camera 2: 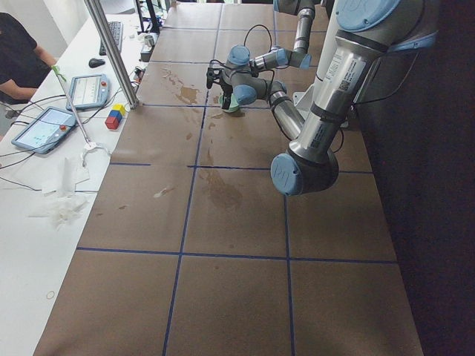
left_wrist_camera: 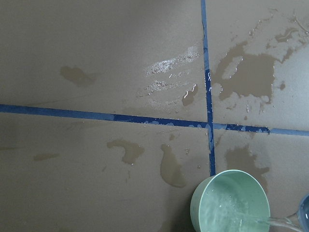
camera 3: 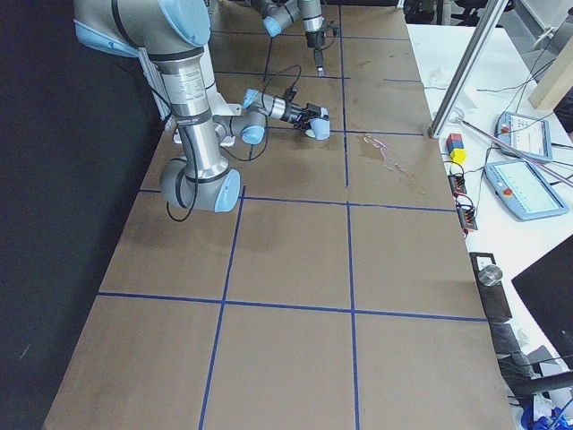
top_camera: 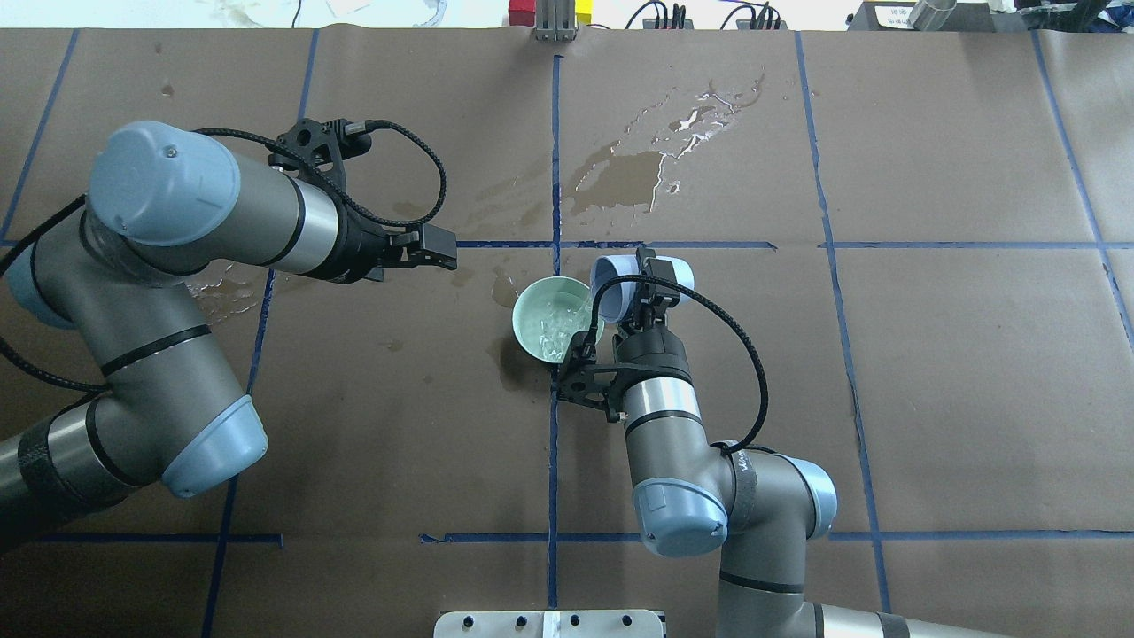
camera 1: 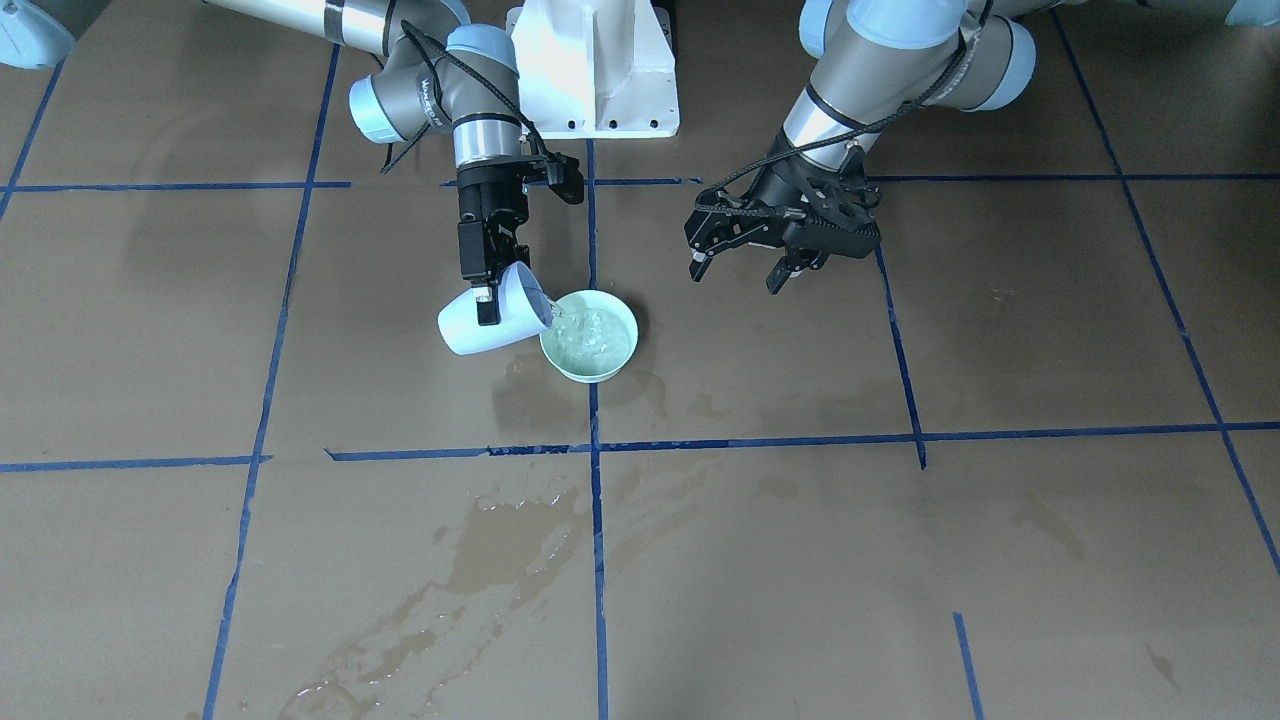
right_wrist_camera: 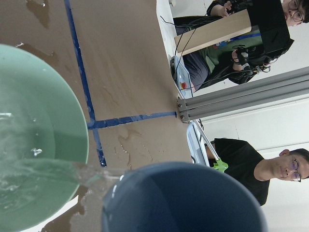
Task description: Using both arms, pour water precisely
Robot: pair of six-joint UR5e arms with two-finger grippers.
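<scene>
My right gripper [camera 1: 489, 303] is closed around the body of a pale blue cup [camera 1: 464, 330], which it holds tipped on its side over a mint-green bowl [camera 1: 560, 362]. A thin stream of water [right_wrist_camera: 53, 169] runs from the cup's [right_wrist_camera: 183, 200] lip into the bowl [right_wrist_camera: 63, 130], where the pooled water [camera 1: 592, 335] ripples. In the overhead view the cup [top_camera: 618, 282] sits just right of the bowl [top_camera: 523, 332], with the right gripper [top_camera: 645, 285] on it. My left gripper [camera 1: 740, 270] hovers open and empty, a short way from the bowl; the overhead view also shows this gripper [top_camera: 446, 252].
Dark wet smears [camera 1: 510, 540] stain the brown paper in front of the bowl, with more smears [top_camera: 629, 168] in the overhead view. Blue tape lines [camera 1: 595, 440] grid the table. The white pedestal [camera 1: 600, 70] stands behind the bowl. People and tablets [camera 2: 44, 130] are at a side bench.
</scene>
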